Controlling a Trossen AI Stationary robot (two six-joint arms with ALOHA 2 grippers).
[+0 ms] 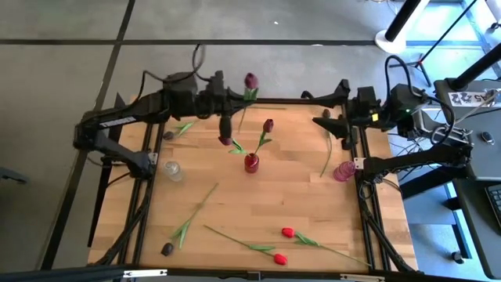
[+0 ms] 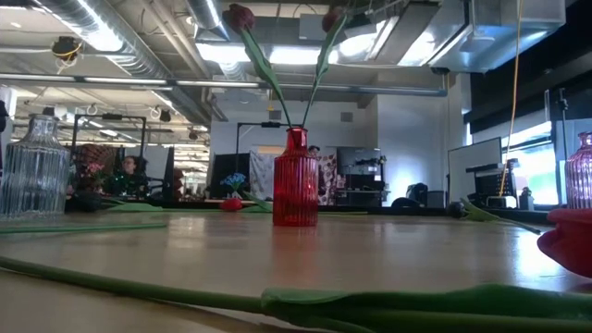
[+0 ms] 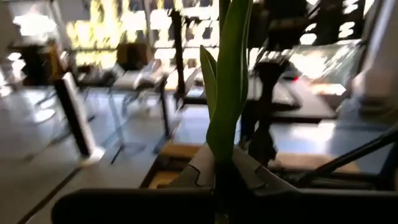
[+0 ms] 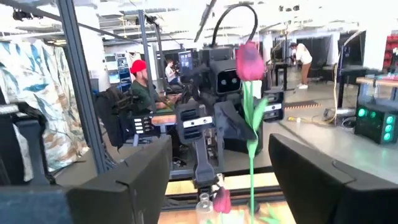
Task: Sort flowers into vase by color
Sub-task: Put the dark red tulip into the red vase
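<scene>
My left gripper [image 1: 235,102] is over the table's far edge, shut on a maroon flower [image 1: 250,81] that stands upright. My right gripper [image 4: 221,180] faces it from the right, open, with its fingers well short of that flower's stem [image 4: 252,155]. A red vase [image 1: 251,162] at mid-table holds two maroon flowers [image 2: 242,17]. A pink vase [image 1: 343,171] at the right is empty. A clear vase [image 1: 173,170] stands at the left. Two red flowers [image 1: 283,244] and three dark ones [image 1: 167,249] lie flat on the table. My left gripper pinches the flower's green stem where a leaf rises from it [image 3: 222,146], between its two fingers. The fingers come level from the table's left and lie across the stem. The flower stands upright, its head above the fingers and its lower stem [image 1: 239,125] hanging clear of the table.
The red flowers lie near the front edge, a dark one [image 1: 168,135] near the far left corner. A long stem [image 2: 277,298] lies across the front of the low view. People sit at desks beyond the table. A dark metal frame runs along the table's edges.
</scene>
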